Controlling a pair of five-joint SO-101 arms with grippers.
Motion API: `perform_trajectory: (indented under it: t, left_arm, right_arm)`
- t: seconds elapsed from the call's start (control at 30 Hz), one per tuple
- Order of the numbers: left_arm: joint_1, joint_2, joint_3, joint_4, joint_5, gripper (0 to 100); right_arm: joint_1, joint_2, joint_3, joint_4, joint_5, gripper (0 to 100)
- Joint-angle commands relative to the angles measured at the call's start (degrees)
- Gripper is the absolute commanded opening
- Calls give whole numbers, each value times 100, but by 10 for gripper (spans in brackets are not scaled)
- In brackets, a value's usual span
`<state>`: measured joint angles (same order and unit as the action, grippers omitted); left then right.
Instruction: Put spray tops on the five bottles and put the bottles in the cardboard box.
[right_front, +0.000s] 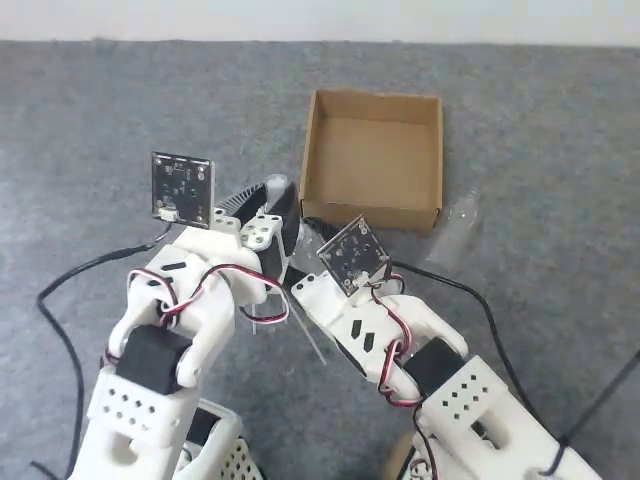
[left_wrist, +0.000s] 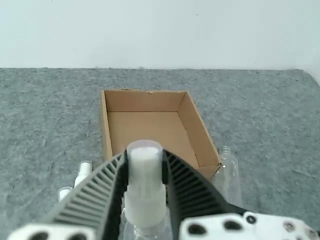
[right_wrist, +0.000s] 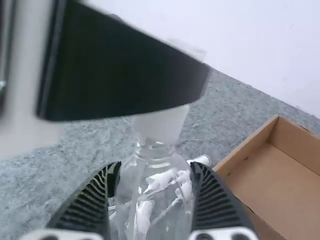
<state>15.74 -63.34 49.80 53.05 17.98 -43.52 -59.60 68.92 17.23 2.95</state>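
My left gripper (left_wrist: 145, 162) is shut on a white spray top (left_wrist: 145, 187) that sits on the neck of a clear bottle (right_wrist: 152, 195). My right gripper (right_wrist: 152, 180) is shut on that bottle's body and holds it upright just in front of the cardboard box (right_front: 365, 212). In the high view both grippers meet at the box's near left corner, the left gripper (right_front: 268, 208) above the right gripper (right_front: 298, 245). The box (left_wrist: 145, 130) is open, with nothing inside it. Another clear bottle (right_front: 458, 228) lies on the carpet to the box's right.
At least three loose white spray tops (left_wrist: 82, 170) (left_wrist: 65, 192) lie on the grey carpet left of the box, some of which are seen past the held bottle. A thin tube (right_front: 308, 338) lies between the arms. Cables trail near both bases.
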Motion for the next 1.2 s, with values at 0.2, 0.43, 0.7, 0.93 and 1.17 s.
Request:
perform_trajectory:
  t: [0.2,0.43,0.7,0.93,1.17]
  left_arm:
    - [-9,0,-716,519,-88,145]
    - [-44,0,-1798,985,-299,182]
    - [-905,703,-1815,141,-712,184]
    - [-897,1081,-1622,53,-712,184]
    - [-897,958,-1103,396,-1081,184]
  right_arm:
    - [233,-31,-97,-154,-79,6]
    - [233,4,-88,-154,-70,6]
    - [233,4,-79,-154,-62,6]
    - [224,4,-79,-154,-62,6]
    - [224,4,-123,13,-70,6]
